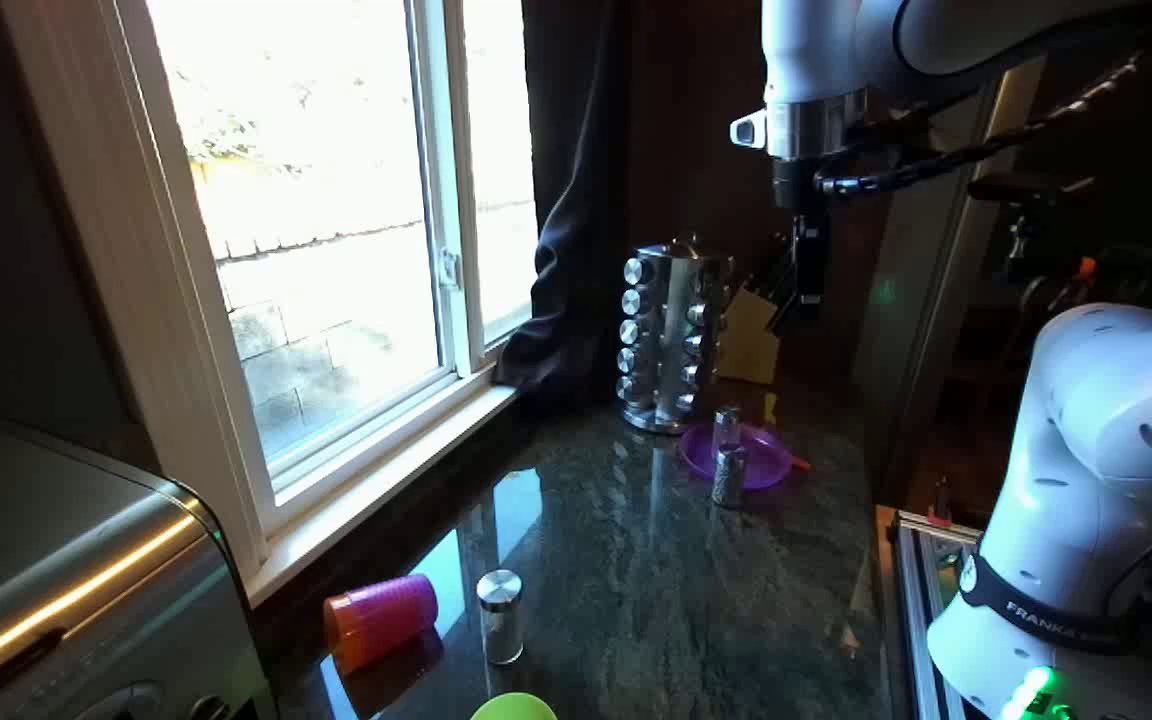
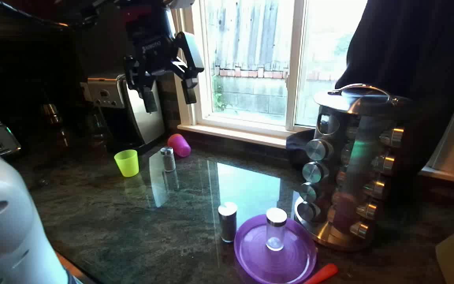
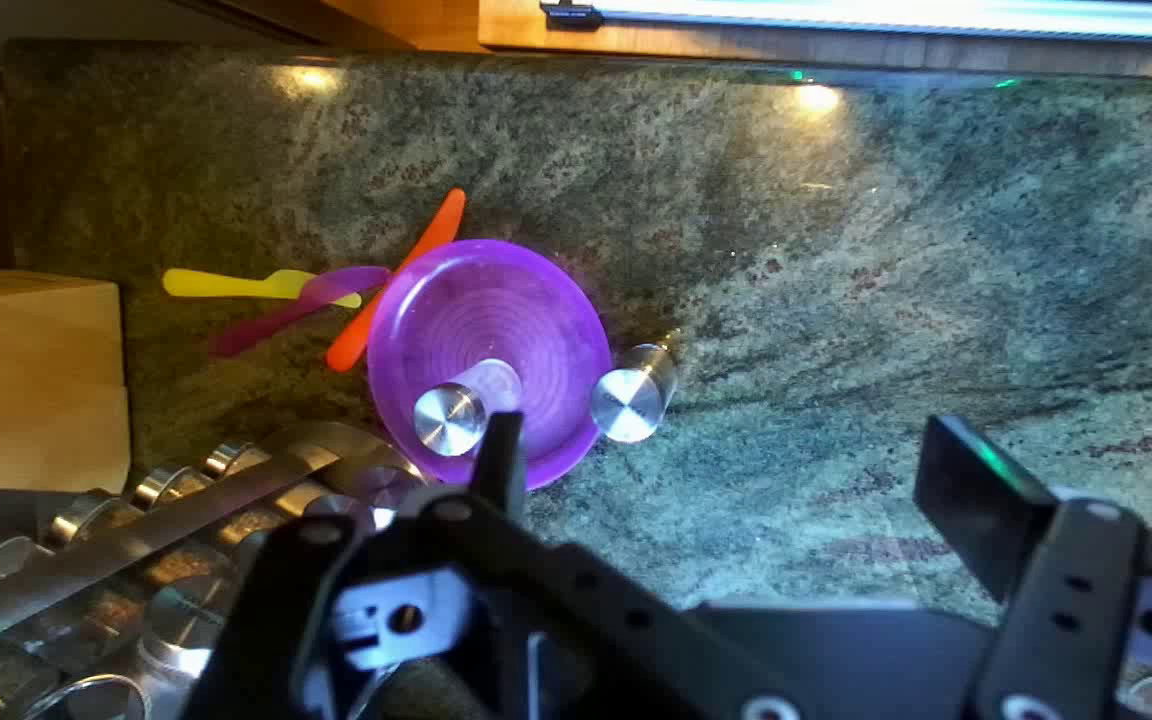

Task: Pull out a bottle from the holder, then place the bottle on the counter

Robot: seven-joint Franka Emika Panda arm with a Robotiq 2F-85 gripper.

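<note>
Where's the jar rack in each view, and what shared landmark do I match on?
In an exterior view: jar rack right of centre, around mid-height; purple plate at its lower right.
In an exterior view: jar rack on the right; purple plate at its lower left.
Wrist view: jar rack bottom-left, cropped; purple plate at its upper right.
Shared landmark: the purple plate.

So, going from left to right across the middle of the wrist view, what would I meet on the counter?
Pale wooden knife block, yellow plastic knife, round purple plate, silver-capped glass jar beside it.
</note>
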